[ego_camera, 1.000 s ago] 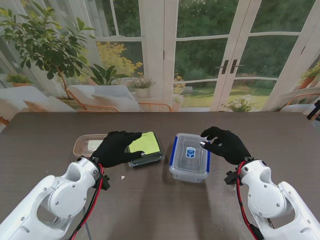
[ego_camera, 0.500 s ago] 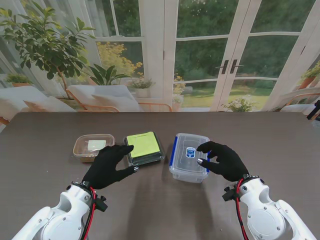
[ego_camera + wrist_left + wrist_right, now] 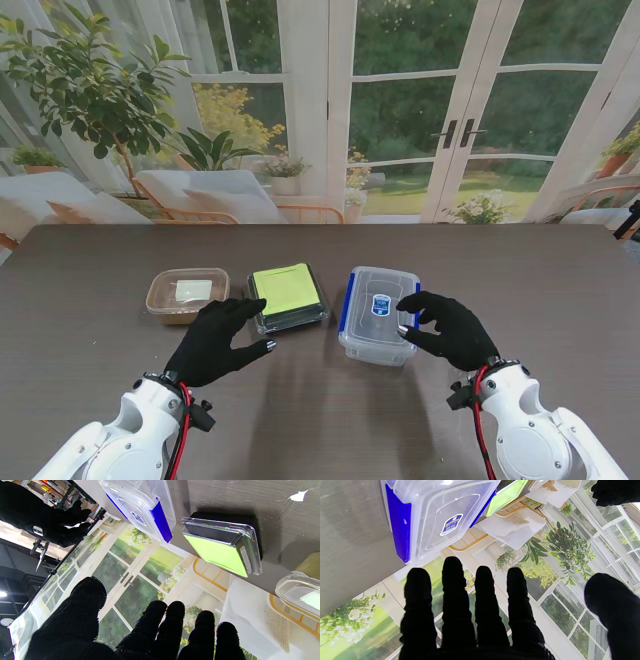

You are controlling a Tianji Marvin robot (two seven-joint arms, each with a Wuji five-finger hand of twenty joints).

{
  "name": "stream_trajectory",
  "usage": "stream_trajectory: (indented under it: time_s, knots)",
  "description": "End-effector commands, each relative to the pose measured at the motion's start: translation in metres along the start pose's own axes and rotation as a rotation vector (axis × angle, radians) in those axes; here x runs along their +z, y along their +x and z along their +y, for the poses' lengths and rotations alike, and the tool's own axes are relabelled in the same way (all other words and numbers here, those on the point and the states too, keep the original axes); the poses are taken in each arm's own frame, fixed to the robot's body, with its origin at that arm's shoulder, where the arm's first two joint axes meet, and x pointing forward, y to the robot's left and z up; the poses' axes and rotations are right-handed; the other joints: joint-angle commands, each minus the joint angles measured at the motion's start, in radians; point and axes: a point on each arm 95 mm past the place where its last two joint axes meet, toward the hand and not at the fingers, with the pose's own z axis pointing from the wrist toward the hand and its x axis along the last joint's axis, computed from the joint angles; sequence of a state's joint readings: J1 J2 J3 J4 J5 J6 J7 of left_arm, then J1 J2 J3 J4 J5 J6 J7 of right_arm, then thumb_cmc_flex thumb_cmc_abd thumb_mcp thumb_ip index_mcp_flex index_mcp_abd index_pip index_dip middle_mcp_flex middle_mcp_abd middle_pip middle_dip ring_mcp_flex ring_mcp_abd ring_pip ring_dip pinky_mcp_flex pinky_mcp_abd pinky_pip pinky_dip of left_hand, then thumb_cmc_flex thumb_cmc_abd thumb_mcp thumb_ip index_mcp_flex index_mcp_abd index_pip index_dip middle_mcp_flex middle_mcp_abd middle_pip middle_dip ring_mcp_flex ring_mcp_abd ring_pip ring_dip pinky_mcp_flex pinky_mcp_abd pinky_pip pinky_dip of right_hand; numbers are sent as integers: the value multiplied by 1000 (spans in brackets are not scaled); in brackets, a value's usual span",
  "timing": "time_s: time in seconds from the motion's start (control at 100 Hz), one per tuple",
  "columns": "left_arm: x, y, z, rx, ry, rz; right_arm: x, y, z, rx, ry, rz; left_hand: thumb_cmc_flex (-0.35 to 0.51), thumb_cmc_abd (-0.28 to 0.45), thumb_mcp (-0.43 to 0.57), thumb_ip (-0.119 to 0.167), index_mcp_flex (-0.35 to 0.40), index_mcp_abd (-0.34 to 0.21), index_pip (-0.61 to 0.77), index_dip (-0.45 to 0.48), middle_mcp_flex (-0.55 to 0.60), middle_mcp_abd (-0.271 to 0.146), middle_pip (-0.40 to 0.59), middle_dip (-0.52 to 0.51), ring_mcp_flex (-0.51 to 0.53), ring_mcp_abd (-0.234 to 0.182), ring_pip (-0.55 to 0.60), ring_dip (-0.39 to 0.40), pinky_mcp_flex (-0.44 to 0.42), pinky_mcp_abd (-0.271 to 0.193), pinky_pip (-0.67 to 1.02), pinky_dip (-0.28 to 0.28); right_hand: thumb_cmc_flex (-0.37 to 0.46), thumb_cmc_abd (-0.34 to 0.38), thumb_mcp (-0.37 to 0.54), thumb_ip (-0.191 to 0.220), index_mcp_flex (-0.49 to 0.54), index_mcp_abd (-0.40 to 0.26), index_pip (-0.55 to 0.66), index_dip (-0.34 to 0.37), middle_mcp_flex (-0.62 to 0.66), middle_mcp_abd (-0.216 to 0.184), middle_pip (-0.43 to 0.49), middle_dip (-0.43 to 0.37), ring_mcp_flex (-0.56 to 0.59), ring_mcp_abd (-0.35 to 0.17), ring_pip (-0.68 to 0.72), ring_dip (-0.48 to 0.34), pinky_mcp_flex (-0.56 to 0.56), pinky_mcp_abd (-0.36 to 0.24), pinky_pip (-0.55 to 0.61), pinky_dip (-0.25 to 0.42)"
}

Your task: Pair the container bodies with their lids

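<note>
Three closed containers sit in a row on the dark surface [image 3: 90, 380]: a tan-tinted clear tub [image 3: 186, 293] on the left, a black box with a green lid [image 3: 288, 295] in the middle, and a clear box with blue latches [image 3: 380, 313] on the right. Left hand [image 3: 215, 340] hovers just nearer to me than the green-lidded box, fingers [image 3: 172, 627] spread and grasping nothing. Right hand [image 3: 448, 329] hangs at the clear box's right edge, fingers [image 3: 452, 595] released and empty.

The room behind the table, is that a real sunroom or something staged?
Likely a staged test bench: the garden doors and plant look like a printed backdrop, and the left wrist view shows dark lab framing past its edge. The table is real.
</note>
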State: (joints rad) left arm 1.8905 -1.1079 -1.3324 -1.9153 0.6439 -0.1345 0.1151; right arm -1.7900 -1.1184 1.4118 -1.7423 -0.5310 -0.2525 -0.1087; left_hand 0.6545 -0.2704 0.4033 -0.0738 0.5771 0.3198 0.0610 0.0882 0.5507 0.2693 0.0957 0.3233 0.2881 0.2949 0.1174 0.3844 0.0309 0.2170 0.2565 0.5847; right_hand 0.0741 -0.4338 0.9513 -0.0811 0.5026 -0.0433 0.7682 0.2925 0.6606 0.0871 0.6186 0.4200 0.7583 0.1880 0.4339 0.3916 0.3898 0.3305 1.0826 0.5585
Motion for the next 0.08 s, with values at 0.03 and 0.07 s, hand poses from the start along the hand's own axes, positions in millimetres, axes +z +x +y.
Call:
stream_trajectory:
  time_s: [0.03,0.07]
  knots:
    - [-1,1,4,-15,-17,-10,-2,0,-7,14,22,-7,-2,-23,16,6,-6,-10,0,7,-20,-9,-16,-10,-28,1,-25,-8,-15,-2,-47,13,20,-48,22,-21,1,-36,-1,0,-28,-37,-4,-7,-35,-24,-8,-8,-102,-24,-25,10]
    - [-1,1,4,-19,-16,-11,-2,0,-7,21,25,-9,-1,-22,15,6,-7,-11,0,7,-20,-10,-16,-10,-27,1,-24,-7,-15,-1,-49,15,21,-49,23,-21,2,-34,-1,-1,-28,-36,-5,-8,-35,-21,-7,-8,-104,-22,-27,10]
